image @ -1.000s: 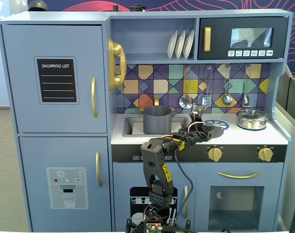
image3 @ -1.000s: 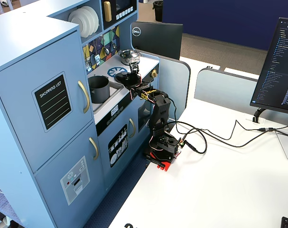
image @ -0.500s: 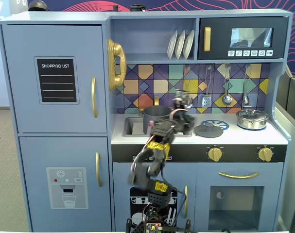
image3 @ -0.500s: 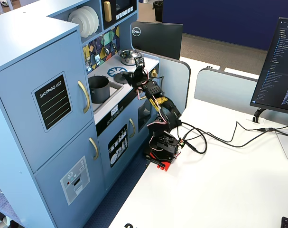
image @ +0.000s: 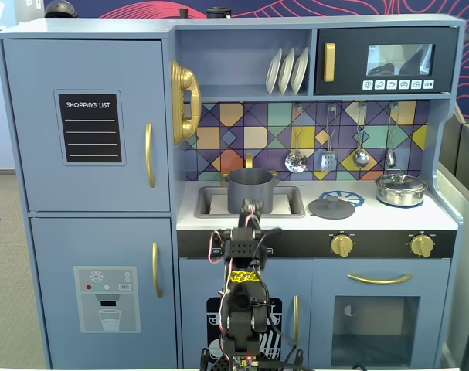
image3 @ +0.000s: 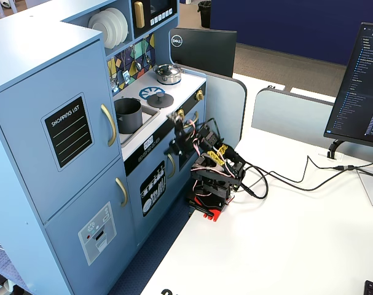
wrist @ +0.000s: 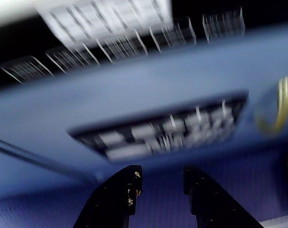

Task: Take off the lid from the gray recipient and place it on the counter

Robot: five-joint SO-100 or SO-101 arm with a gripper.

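Note:
The dark gray lid (image: pixel 331 206) lies flat on the white counter (image: pixel 373 219), over the blue burner ring, right of the sink; it also shows in the other fixed view (image3: pixel 152 94). The gray recipient (image: pixel 251 189) stands uncovered in the sink recess, also seen from the side (image3: pixel 128 114). My gripper (image: pixel 251 209) is raised in front of the counter's edge, just before the pot. In the blurred wrist view my gripper (wrist: pixel 160 173) has its jaws apart with nothing between them. It touches neither the lid nor the pot.
A shiny silver pot with its lid (image: pixel 401 188) stands at the counter's right end. Utensils (image: pixel 327 158) hang on the tiled wall behind. Gold knobs (image: pixel 341 245) line the front panel. The arm's base (image3: pixel 211 190) stands on the white desk with trailing cables.

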